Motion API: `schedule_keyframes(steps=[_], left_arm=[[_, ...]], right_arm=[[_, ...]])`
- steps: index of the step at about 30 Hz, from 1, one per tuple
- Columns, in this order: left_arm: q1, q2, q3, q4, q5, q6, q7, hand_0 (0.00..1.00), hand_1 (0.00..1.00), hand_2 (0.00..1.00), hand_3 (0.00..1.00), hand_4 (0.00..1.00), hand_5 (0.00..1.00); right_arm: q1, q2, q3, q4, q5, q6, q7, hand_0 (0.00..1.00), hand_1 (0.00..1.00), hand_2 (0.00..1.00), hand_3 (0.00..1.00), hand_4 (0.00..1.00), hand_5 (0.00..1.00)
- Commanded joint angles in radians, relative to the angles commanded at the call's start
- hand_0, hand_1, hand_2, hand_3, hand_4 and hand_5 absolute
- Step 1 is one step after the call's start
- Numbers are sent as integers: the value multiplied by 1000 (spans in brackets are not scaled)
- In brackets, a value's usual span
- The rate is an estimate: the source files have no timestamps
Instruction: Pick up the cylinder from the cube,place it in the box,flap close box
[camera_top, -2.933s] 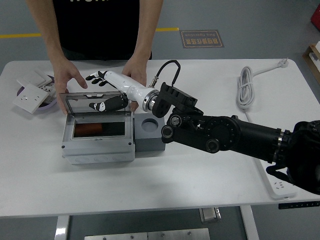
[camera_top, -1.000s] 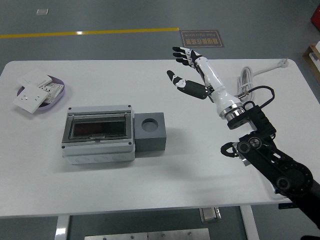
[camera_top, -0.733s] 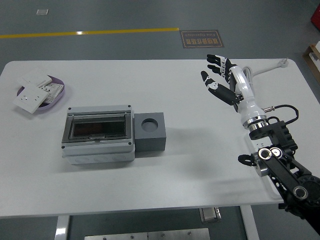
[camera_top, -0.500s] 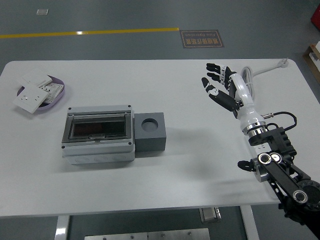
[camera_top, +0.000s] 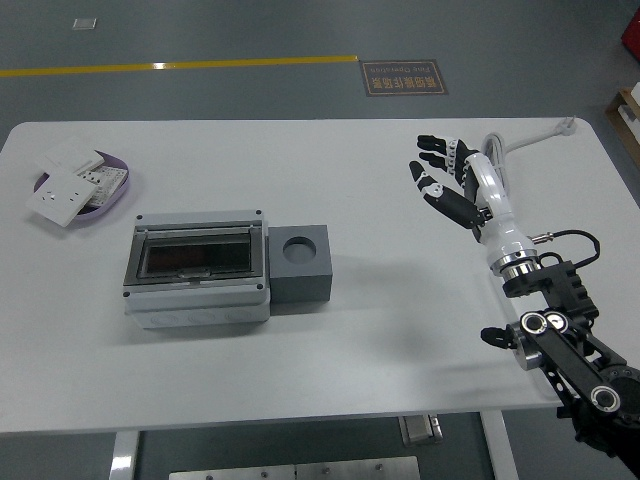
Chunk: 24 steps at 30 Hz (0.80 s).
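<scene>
The grey box (camera_top: 196, 266) lies at the left middle of the table with its clear lid flat and shut. Through the lid a reddish-brown cylinder (camera_top: 185, 260) shows dimly inside. Against the box's right side stands the dark grey cube (camera_top: 302, 263), its round hole empty. My right hand (camera_top: 443, 180) hovers far off to the right above the table, fingers spread, holding nothing. Its black arm (camera_top: 560, 345) comes up from the lower right corner. My left arm is out of view.
A purple dish (camera_top: 85, 190) with white switch plates sits at the far left. A coiled white cable (camera_top: 497, 150) lies at the back right, just behind my right hand. No person is at the table.
The person left and the box lid went from raised to shut. My right hand pulled away from the box to the right side and has sunk slightly since half a second ago.
</scene>
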Motion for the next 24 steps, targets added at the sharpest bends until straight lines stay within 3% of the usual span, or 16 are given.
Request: schedule_keyframes(steps=[10,24], left_arm=[[11,9,-8,0,-5,4,4,923,852,854,951,2,2],[22,-9,6,0,-38,13,-2,923,852,854,951,2,2]], right_arm=[[5,-12,10,3,-5,3,-9,823,748,757,716,687,332],[-19,-1,87,9,-10,10,1,822,747,753,710,689,332]])
